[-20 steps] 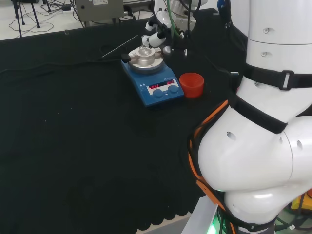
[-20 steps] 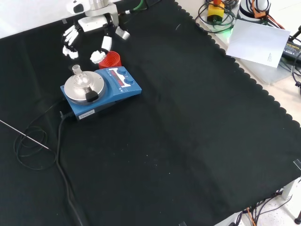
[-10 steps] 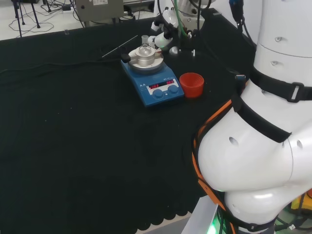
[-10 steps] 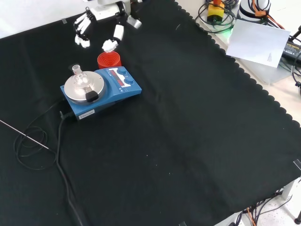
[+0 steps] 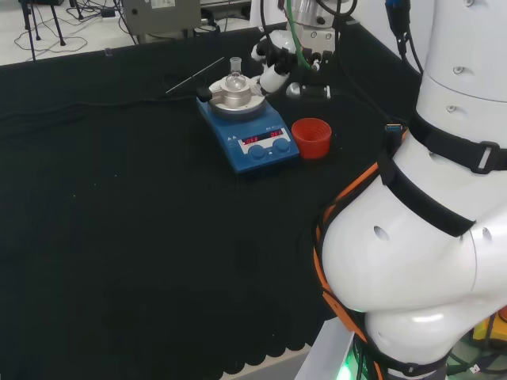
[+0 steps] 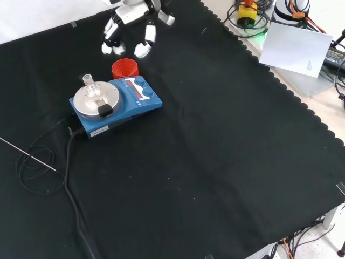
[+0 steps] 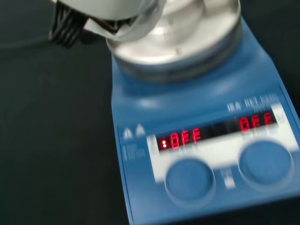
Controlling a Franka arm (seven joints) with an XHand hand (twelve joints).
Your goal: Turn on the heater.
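Observation:
The heater is a blue hotplate with a round silver plate, a lit red display and two blue knobs. It stands on the black cloth, left of middle in the front view. A small clear flask sits on its plate. The hand hangs open above the cloth beyond the heater in the front view, its fingers relaxed and pointing down, holding nothing. In the head view the hand is just right of the plate. The wrist view looks down at the heater's front and its two knobs.
A red ribbed cup-shaped stand stands right beside the heater, below the hand in the front view. A thin metal rod and black cables lie on the cloth at the heater's left. The arm's white links take up the head view's right.
The hand has moved to the right in both the head and front views, from beside the flask to a spot over the cloth past the red stand. The heater has not moved.

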